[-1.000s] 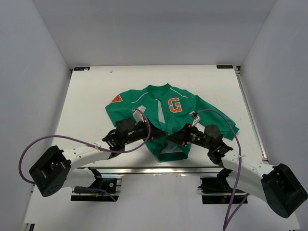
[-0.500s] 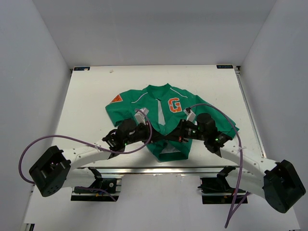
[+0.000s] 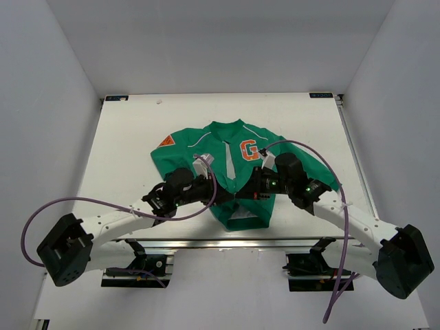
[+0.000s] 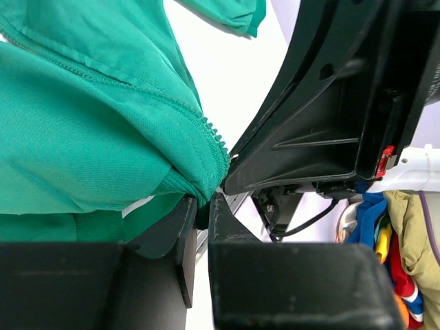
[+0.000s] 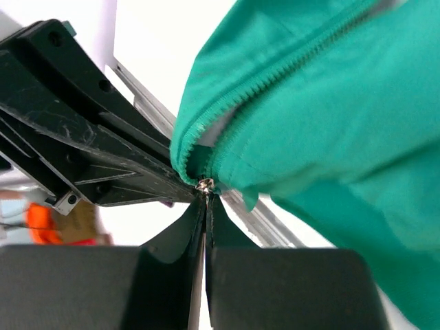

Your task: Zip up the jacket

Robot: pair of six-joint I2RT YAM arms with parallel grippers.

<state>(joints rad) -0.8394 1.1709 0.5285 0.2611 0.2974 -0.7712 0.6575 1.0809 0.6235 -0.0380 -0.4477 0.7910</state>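
Observation:
The green jacket (image 3: 206,148) with an orange G patch (image 3: 249,150) lies flat on the white table (image 3: 124,151), collar at the far side. Its front is open in a narrow V showing light lining. Both grippers meet at the lower front, just above the hem. My left gripper (image 3: 225,195) is shut on a fold of the jacket's edge (image 4: 199,172) beside the zipper teeth (image 4: 172,103). My right gripper (image 3: 243,194) is shut on the small metal zipper pull (image 5: 205,184), at the bottom of the zipper line (image 5: 289,62). The lower zipper is hidden under both wrists in the top view.
An aluminium rail (image 3: 227,242) runs along the table's near edge below the hem. Purple cables (image 3: 302,148) loop over both arms. White walls enclose the table on three sides. The right arm's black body (image 4: 330,117) fills the left wrist view close by.
My right arm has turned, with its gripper staying nearly in place, still shut on the pull. The left arm has shifted only slightly, keeping its hold.

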